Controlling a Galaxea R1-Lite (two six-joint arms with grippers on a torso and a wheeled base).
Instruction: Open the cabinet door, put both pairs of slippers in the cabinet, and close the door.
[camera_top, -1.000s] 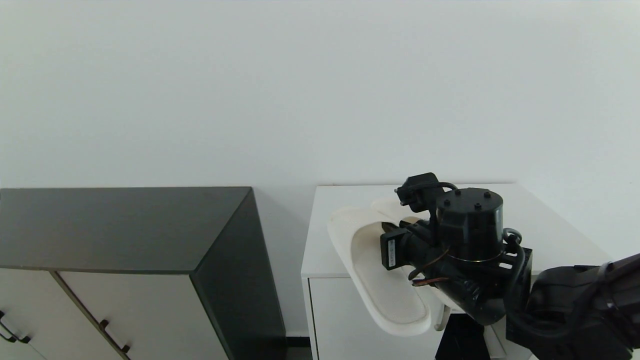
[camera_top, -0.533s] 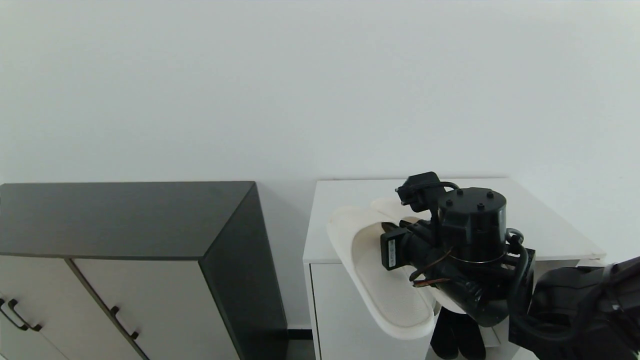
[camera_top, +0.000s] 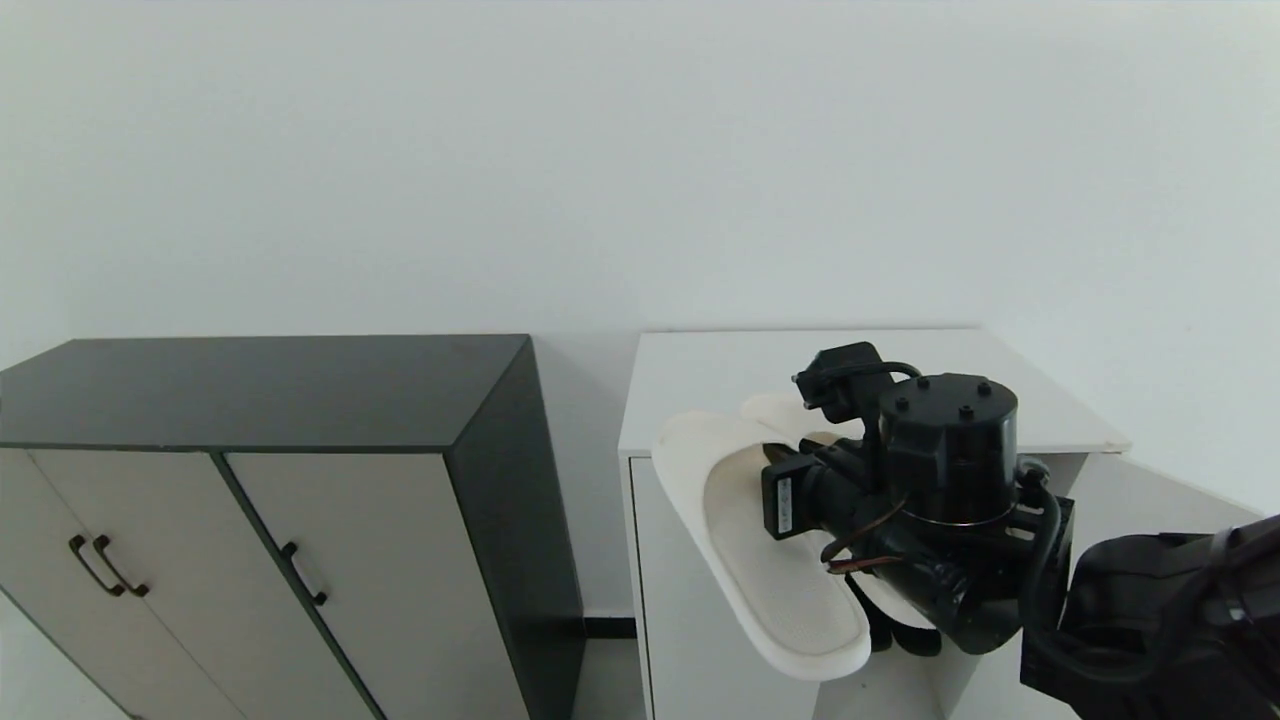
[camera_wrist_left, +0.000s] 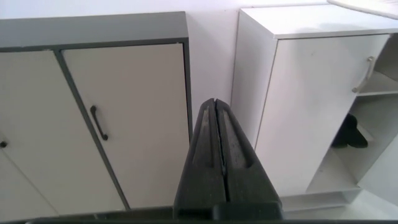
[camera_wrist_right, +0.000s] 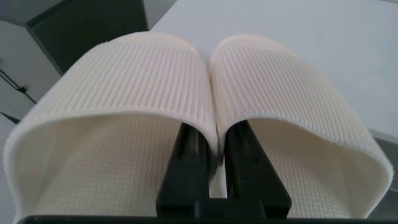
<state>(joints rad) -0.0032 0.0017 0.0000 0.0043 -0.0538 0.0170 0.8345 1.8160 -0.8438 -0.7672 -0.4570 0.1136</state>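
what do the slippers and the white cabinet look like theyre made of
Slippers: probably soft foam or rubbery plastic, cream, matte; the straps carry fine moulded ribs and the insoles a fine grid texture.
White cabinet: likely laminated board, smooth satin white; flat panels with crisp edges and a metal-looking bar handle.
Look alone cannot confirm either.

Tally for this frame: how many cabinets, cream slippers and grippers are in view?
Cabinets: 2 (dark-topped cabinet, white cabinet)
Cream slippers: 2
Grippers: 2 (left gripper, right gripper)
Total: 6
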